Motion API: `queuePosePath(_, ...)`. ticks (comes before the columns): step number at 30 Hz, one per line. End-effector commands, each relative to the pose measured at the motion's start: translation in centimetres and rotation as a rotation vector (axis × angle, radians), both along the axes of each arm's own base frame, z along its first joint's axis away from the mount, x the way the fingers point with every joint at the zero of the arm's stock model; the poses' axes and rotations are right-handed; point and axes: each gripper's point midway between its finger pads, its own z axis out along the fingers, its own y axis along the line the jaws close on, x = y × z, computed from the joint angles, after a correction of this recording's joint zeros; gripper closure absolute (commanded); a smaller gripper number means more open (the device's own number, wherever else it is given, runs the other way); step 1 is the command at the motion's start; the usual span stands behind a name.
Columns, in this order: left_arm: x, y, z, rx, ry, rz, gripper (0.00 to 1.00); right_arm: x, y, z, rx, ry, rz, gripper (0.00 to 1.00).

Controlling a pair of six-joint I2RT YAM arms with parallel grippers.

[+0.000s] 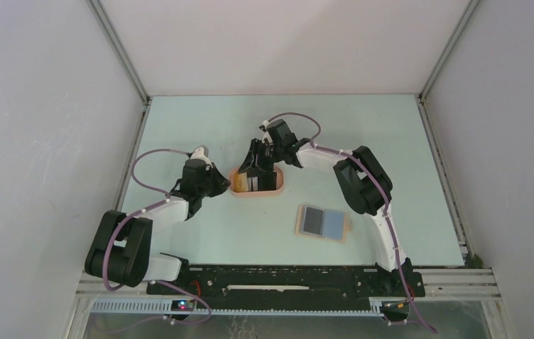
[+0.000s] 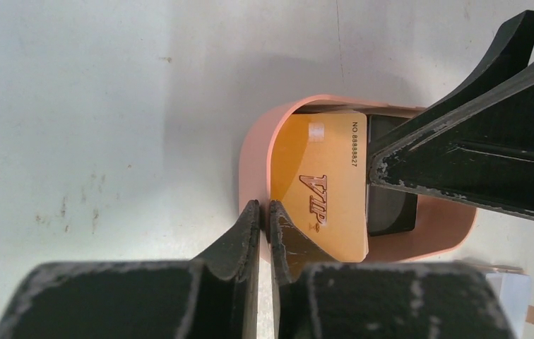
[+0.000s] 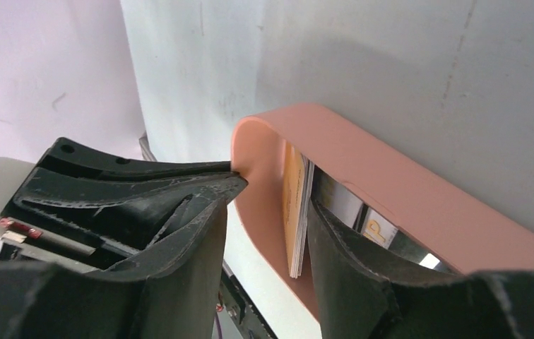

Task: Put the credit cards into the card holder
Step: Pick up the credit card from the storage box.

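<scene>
A stack of credit cards, yellow-orange card (image 2: 328, 183) on top and a black card (image 2: 391, 206) beside it, lies in a salmon-pink oval tray (image 1: 273, 189). In the right wrist view the stack (image 3: 296, 212) stands on edge. My right gripper (image 3: 271, 240) is open, one finger inside the tray behind the stack, the other outside the tray wall (image 3: 391, 183). My left gripper (image 2: 265, 215) is shut on the tray's left rim. The tan card holder (image 1: 323, 223) lies open to the right, with a dark card and a pale blue card (image 1: 333, 224) on it.
Both arms meet at the tray in the middle of the pale green table (image 1: 179, 127). White walls with metal rails (image 1: 119, 56) enclose the table on three sides. The right gripper's fingers (image 2: 476, 162) cross the left wrist view over the tray.
</scene>
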Motion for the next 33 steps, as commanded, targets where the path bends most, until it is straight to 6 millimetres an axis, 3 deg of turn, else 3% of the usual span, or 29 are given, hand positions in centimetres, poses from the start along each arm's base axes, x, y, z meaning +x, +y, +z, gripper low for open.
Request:
queuePosePath(1, -0.5, -1.1, -0.3, -0.035, 0.010, -0.041, 0.90, -2.4, 2.5, 3.1, 0.114, -0.003, 0.091, 0.47)
queuePosePath(6, -0.5, -1.1, -0.3, -0.036, 0.012, -0.046, 0.90, -2.6, 2.7, 1.5, 0.087, 0.010, 0.099, 0.50)
queuePosePath(18, -0.5, -1.3, -0.3, -0.038, 0.014, -0.057, 0.90, -1.5, 1.5, -1.3, -0.065, -0.038, 0.063, 0.46)
queuePosePath(24, -0.4, -1.3, -0.3, -0.035, 0.014, -0.061, 0.90, -1.1, 1.1, -0.7, -0.038, -0.030, 0.062, 0.47)
queuePosePath(33, -0.4, -1.1, -0.2, -0.022, 0.014, -0.057, 0.90, -1.4, 1.2, 2.1, 0.106, 0.011, 0.094, 0.49)
